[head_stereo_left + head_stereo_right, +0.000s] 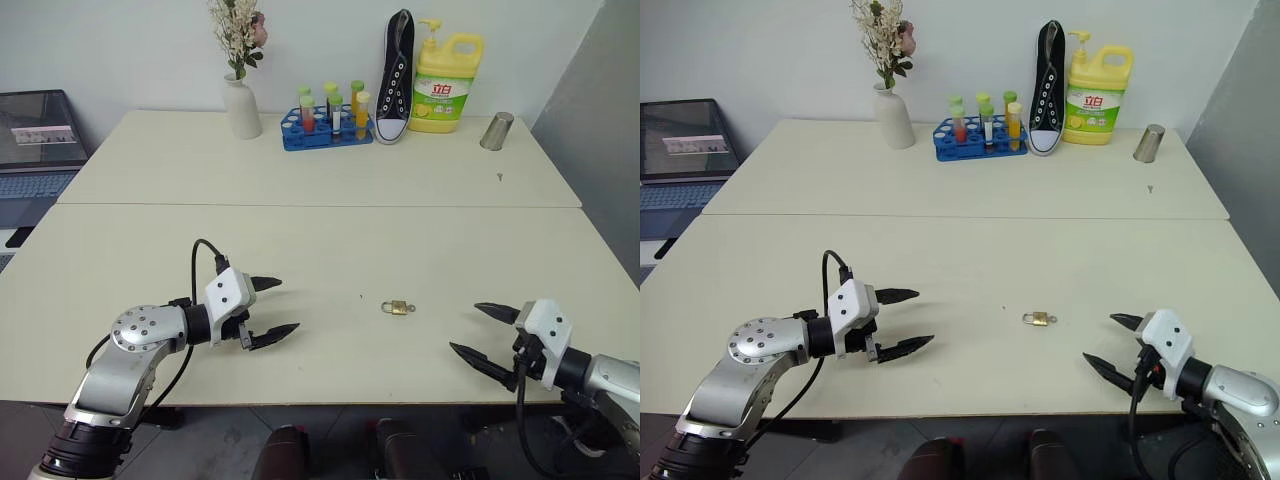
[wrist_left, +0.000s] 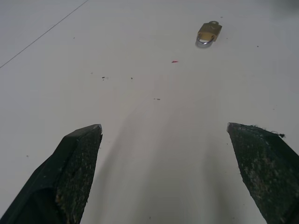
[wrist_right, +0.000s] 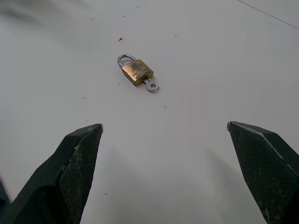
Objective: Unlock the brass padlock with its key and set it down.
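Flanking the near part of the cream-white table [image 1: 320,250], the two grippers hover low over its surface with nothing between their black fingers. The left gripper [image 1: 270,310] has its jaws spread wide and points toward the middle of the table; the right gripper [image 1: 482,330] is likewise spread wide and empty, pointing inward from the other side. Between them, somewhat nearer the right one and well apart from both, lies the small golden-brass rectangular padlock [image 3: 137,71] with its thin silvery shackle closed, flat on the tabletop. The small silvery metal key [image 3: 151,86] sticks out of the end of the padlock body opposite the shackle.

Beyond a seam across the table, along the far edge, stand a white vase of dried flowers [image 1: 241,105], a blue rack of coloured tubes [image 1: 327,125], a black-and-white sneaker [image 1: 396,80] propped upright, a yellow detergent bottle [image 1: 446,88] and a metal cup [image 1: 496,131]. An open laptop [image 1: 35,145] sits off to the left.
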Robot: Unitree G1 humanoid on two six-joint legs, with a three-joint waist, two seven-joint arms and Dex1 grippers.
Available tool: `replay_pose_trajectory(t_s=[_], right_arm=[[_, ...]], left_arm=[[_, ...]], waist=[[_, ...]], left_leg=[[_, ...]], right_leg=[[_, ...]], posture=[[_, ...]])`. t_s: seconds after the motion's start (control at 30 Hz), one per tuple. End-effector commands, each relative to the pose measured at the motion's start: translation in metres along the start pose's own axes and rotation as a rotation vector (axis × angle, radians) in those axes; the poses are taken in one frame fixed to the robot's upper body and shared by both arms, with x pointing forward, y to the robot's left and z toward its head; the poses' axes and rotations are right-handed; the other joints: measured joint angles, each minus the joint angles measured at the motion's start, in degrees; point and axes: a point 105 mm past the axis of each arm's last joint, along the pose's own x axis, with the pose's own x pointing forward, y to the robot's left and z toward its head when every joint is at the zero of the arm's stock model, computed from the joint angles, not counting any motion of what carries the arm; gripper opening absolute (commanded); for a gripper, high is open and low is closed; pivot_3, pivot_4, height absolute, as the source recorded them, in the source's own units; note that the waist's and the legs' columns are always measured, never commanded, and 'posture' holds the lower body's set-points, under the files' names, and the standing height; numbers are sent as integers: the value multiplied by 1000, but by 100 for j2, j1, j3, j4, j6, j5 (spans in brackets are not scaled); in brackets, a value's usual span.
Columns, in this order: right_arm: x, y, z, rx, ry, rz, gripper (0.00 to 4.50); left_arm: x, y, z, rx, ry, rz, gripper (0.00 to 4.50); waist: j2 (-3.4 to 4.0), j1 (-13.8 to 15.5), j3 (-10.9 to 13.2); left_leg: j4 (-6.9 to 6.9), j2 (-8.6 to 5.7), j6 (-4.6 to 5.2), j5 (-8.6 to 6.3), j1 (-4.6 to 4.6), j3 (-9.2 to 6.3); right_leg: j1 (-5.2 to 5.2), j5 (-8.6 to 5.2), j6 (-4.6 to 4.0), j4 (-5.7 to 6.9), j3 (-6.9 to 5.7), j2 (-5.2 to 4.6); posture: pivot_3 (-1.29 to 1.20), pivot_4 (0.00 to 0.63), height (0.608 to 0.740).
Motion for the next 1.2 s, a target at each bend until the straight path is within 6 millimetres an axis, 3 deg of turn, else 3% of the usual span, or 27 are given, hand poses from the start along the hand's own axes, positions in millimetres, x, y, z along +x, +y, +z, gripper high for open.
replay_pose_trajectory(t_s=[0.03, 0.2, 0.37, 0.47, 0.57, 0.83, 0.97, 1.2], right_arm=[[-4, -4, 5, -40, -26, -15, 4481], [-4, -3, 2, -47, -26, -11, 4481], [-2, -3, 4, -42, -39, -20, 4481], [-2, -2, 9, -48, -46, -22, 4481], [-1, 0, 15, -43, -53, -35, 4481], [2, 14, 31, 66, -47, -59, 4481], [1, 23, 43, 113, -42, -40, 4481], [-2, 25, 56, 87, -21, -63, 4481]], left_arm=[[-2, 0, 3, 19, -9, -4, 4500], [-3, 1, 1, 41, 13, -2, 4500], [3, 0, 13, 77, -30, -61, 4500], [7, 0, 20, -29, -81, -148, 4500], [23, 0, 15, 1, -50, -186, 4500], [75, -3, 27, 118, -70, -266, 4500], [100, -13, 35, 150, -86, -333, 4500], [129, -33, 32, 177, -42, -430, 4500]], waist=[[0, 0, 0], [0, 0, 0], [0, 1, 0], [0, 1, 0], [2, 2, -1], [-1, 12, -3], [-2, 13, -4], [-3, 3, -4]], left_leg=[[0, 0, 0, 0, 0, 0], [0, 1, 0, 0, 0, -1], [0, 0, 0, 0, 0, -1], [1, -2, 0, 0, 0, 0], [3, -3, 0, 0, 0, 0], [6, -3, 0, 0, -5, -5], [8, -6, 0, 0, -8, -4], [8, -7, 0, 0, -7, -7]], right_leg=[[0, 0, 0, 0, 0, 0], [0, 0, 0, 0, 0, 0], [0, 0, 0, 1, -1, 2], [0, 0, 0, 1, -1, 10], [1, 0, 0, 2, -1, 19], [0, 1, 1, 2, -1, 23], [1, 1, 1, 2, 1, 24], [0, 1, 2, 2, 0, 28]], posture=[[0, 150, 740], [0, 150, 740], [0, 150, 740], [0, 150, 740], [0, 150, 740], [0, 150, 740], [0, 150, 740], [0, 150, 740]])
